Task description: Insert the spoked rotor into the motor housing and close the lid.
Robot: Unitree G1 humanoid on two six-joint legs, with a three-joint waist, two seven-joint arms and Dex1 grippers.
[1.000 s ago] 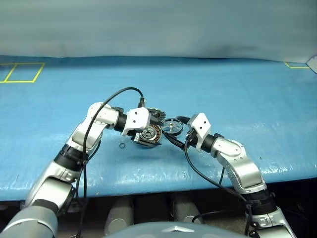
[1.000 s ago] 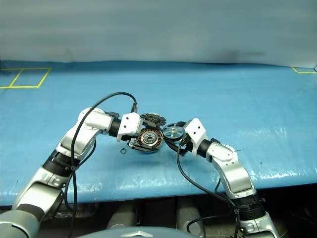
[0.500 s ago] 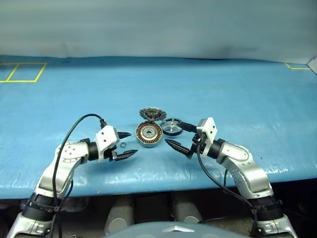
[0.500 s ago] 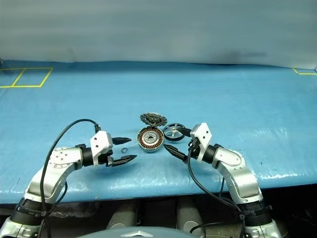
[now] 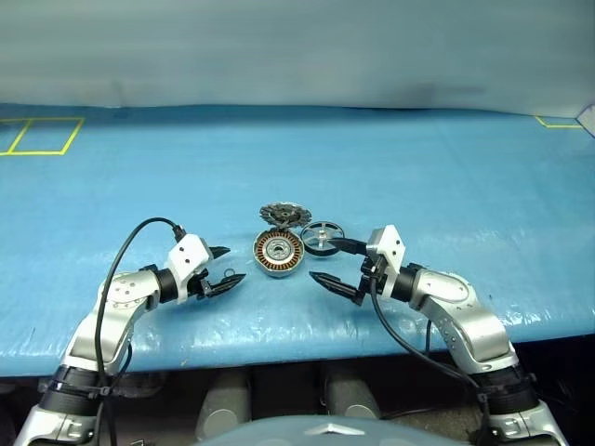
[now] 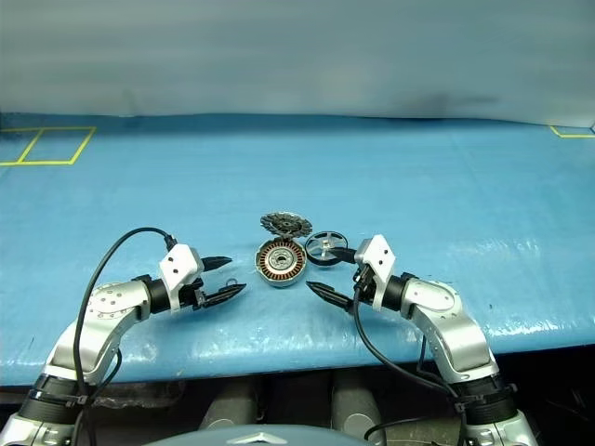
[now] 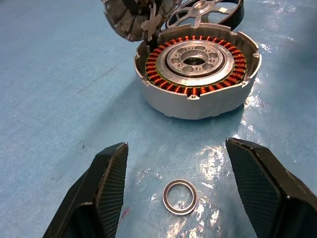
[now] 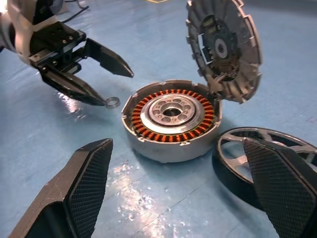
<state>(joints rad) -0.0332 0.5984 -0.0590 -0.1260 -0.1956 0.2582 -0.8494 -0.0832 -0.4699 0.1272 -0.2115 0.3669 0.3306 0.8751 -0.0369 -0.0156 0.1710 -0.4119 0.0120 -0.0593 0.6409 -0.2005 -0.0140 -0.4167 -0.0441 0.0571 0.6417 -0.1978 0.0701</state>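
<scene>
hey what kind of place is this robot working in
Likely a robotics lab or test bench: a table under a blue cover marked with yellow tape squares, and an opened motor housing, its lid and spoked rotor laid out.

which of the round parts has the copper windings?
The motor housing, the open silver cup in the middle. The spoked rotor beside it has bare spokes; the lid stands hinged open behind.

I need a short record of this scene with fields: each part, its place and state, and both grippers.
motor housing: on the blue table, open, copper windings showing, no rotor inside
lid: hinged at the housing's far edge, standing open
spoked rotor: on the table, just right of the housing
small ring: flat on the table, in front of the left gripper
left gripper: open, holding nothing
right gripper: open, holding nothing
</scene>
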